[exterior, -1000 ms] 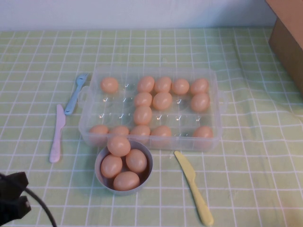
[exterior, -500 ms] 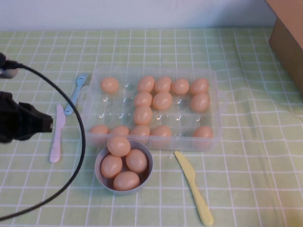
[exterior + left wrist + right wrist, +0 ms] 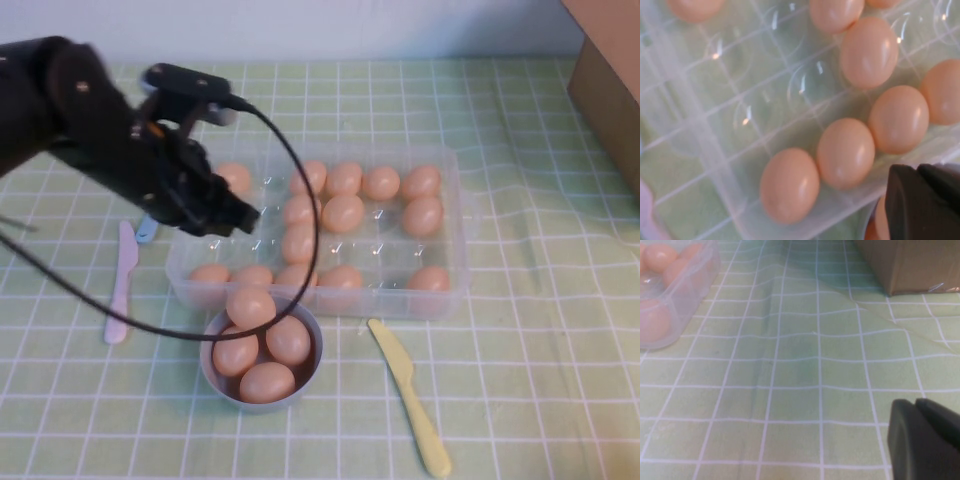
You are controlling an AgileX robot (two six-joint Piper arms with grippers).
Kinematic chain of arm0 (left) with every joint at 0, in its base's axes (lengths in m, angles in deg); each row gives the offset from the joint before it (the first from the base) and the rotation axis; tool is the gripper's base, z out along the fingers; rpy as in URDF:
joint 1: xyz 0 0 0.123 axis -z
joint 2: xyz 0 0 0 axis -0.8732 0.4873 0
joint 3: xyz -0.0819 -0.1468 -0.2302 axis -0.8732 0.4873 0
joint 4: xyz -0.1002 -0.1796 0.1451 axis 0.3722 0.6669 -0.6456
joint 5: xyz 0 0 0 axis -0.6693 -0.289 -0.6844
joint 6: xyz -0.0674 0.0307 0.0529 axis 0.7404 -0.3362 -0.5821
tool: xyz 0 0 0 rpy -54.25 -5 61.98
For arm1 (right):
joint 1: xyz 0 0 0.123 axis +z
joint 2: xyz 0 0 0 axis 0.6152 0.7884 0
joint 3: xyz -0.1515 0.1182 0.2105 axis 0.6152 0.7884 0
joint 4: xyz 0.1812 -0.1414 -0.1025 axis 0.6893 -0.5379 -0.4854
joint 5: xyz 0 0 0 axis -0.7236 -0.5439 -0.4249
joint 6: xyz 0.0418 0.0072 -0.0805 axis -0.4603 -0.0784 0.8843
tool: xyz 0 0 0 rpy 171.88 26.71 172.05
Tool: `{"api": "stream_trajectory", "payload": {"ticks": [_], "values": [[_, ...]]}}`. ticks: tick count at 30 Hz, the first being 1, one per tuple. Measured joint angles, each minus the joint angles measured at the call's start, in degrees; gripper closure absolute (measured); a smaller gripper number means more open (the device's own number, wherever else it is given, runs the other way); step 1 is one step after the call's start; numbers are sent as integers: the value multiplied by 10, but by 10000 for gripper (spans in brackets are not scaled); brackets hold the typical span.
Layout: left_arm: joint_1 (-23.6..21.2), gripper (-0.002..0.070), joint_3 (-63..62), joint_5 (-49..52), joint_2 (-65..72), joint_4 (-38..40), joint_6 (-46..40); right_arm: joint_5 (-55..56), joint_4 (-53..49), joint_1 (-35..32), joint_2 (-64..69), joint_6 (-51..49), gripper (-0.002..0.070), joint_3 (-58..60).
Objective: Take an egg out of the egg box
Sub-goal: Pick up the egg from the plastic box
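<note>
High view: my left gripper (image 3: 240, 215) has swung in over the egg box (image 3: 450, 290); I can't tell its jaws' state. Left wrist: an egg (image 3: 845, 152) in the near row lies close, ungrasped. Right wrist: right gripper (image 3: 920, 440) parked over bare counter (image 3: 790, 390), jaws unclear.

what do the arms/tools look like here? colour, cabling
Left arm: matte black, chunky rounded links, with a loose black cable looping off it. Left tool: black, blocky, above the egg box. Right tool: a black, rounded corner, above the tablecloth.
</note>
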Motion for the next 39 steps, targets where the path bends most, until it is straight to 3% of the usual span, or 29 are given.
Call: {"api": "stream_trajectory", "payload": {"ticks": [10, 13, 15, 18, 20, 26, 39], "values": [[52, 652, -138, 52, 118, -24, 32, 0, 0, 0, 0, 0, 694, 0], [63, 517, -173, 82, 138, -30, 34, 0, 0, 0, 0, 0, 694, 0], [71, 348, -192, 97, 151, -35, 50, 0, 0, 0, 0, 0, 694, 0], [83, 171, -200, 103, 161, -60, 111, 0, 4, 0, 0, 0, 694, 0], [92, 123, -201, 104, 167, -86, 150, 0, 8, 0, 0, 0, 694, 0], [108, 86, -202, 86, 188, -110, 176, 0, 10, 0, 0, 0, 694, 0], [108, 83, -202, 39, 232, -120, 178, 0, 10, 0, 0, 0, 694, 0]]}}
